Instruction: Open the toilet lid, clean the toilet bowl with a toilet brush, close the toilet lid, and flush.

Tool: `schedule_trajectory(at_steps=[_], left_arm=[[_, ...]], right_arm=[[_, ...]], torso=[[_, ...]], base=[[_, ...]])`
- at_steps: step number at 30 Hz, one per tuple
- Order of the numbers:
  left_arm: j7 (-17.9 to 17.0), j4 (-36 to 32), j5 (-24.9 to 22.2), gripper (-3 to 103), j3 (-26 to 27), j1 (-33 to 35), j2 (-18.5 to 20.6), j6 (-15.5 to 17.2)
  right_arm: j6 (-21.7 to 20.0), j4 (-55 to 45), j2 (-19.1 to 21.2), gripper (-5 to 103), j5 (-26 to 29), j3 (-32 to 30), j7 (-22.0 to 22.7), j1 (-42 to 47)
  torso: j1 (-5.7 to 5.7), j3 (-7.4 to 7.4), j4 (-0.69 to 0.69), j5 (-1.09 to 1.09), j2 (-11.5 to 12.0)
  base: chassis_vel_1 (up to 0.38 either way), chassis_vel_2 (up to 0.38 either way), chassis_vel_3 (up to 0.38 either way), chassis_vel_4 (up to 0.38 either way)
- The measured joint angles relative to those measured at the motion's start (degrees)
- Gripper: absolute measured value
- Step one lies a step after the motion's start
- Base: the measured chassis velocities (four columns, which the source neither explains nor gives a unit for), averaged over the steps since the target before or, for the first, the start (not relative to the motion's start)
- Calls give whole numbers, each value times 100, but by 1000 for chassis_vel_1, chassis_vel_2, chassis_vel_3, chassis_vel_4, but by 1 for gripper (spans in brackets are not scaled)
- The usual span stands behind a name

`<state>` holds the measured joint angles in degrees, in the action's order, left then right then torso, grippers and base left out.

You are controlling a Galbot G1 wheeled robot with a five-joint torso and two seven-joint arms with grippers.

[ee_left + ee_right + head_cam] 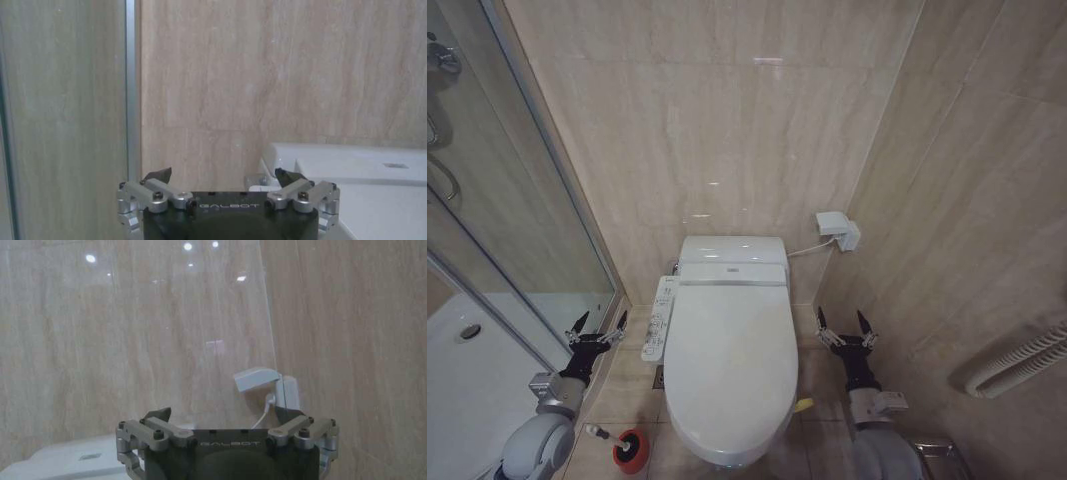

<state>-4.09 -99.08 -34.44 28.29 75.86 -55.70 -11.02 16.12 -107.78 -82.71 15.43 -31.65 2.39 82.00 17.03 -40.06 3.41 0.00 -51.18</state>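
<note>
Currently both hands, left hand [597,322] and right hand [845,321], gape wide beside one closed toilet lid [730,365].

Overhead head view; wall-facing wrist views

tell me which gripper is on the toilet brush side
The left gripper, open beside the shower glass; the toilet brush lies on the floor below it. The right gripper is across the toilet lid.

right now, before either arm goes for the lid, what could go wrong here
The toilet lid is down, glossy and smooth, so a gripper may slip; its yellow loop is small and low beside the right gripper. The left gripper, also open, hangs near the side control panel and shower glass, which it could bump.
</note>
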Motion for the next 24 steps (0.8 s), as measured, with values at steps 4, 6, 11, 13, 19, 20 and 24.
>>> schedule_trajectory(at_steps=[4,6,11,13,19,20,24], left_arm=[[0,0,0,100,0,0,0,0],[0,0,0,100,0,0,0,0],[0,0,0,100,0,0,0,0],[0,0,0,100,0,0,0,0],[0,0,0,100,0,0,0,0],[0,0,0,100,0,0,0,0],[0,0,0,100,0,0,0,0]], right_arm=[[0,0,0,100,0,0,0,0],[0,0,0,100,0,0,0,0],[-1,0,0,100,0,0,0,0],[0,0,0,100,1,0,0,0],[-1,0,0,100,0,0,0,0],[-1,0,0,100,0,0,0,0],[0,0,0,100,0,0,0,1]], torso=[[0,0,0,0,0],[0,0,0,0,0],[0,0,0,0,0],[0,0,0,0,0],[0,0,0,0,0],[0,0,0,0,0],[0,0,0,0,0]], base=[[0,0,0,0],[0,0,0,0],[0,0,0,0],[0,0,0,0],[0,0,0,0],[0,0,0,0],[0,0,0,0]])
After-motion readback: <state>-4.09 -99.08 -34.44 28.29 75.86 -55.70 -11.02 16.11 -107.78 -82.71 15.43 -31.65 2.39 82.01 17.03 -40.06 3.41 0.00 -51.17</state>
